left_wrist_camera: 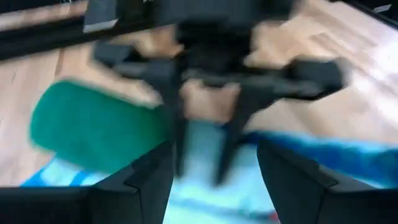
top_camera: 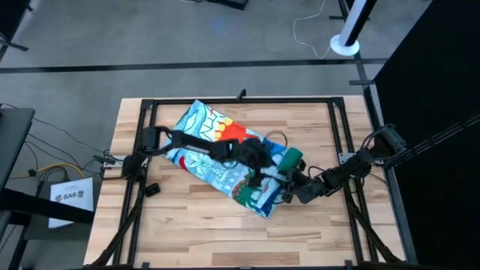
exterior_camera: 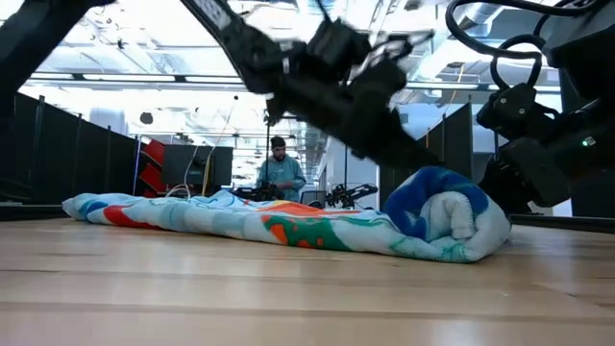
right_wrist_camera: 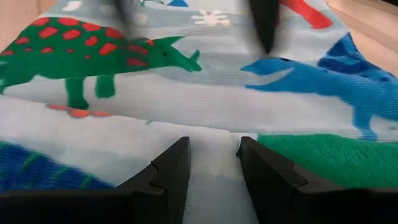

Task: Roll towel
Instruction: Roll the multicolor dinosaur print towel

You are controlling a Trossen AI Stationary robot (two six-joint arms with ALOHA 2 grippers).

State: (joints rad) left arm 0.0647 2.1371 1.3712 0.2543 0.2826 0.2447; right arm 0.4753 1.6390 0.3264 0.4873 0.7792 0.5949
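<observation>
A: Well, where is the towel just now?

B: On the wooden worktop, lying aslant from the far left toward the near right. Its near-right end is wound into a fat roll; the rest lies flat and rumpled, printed with green and blue dinosaurs on pale blue.

A: And your right arm?

B: It reaches in low from the right edge, elbow bent, wrist pointing at the rolled end. My right claw sits against that roll, its two fingers a small way apart with pale cloth showing between them. Whether they pinch the cloth I cannot tell.

A: The left arm?

B: Stretched long from the left side, laid out above the flat part of the towel. My left claw hangs over the cloth just short of the roll, fingers spread wide, nothing between them. Its wrist camera looks straight at the right claw and at a green fold of the roll.

A: Anything farther off?

B: A person stands in the room beyond the worktop, past the dark partitions.
</observation>
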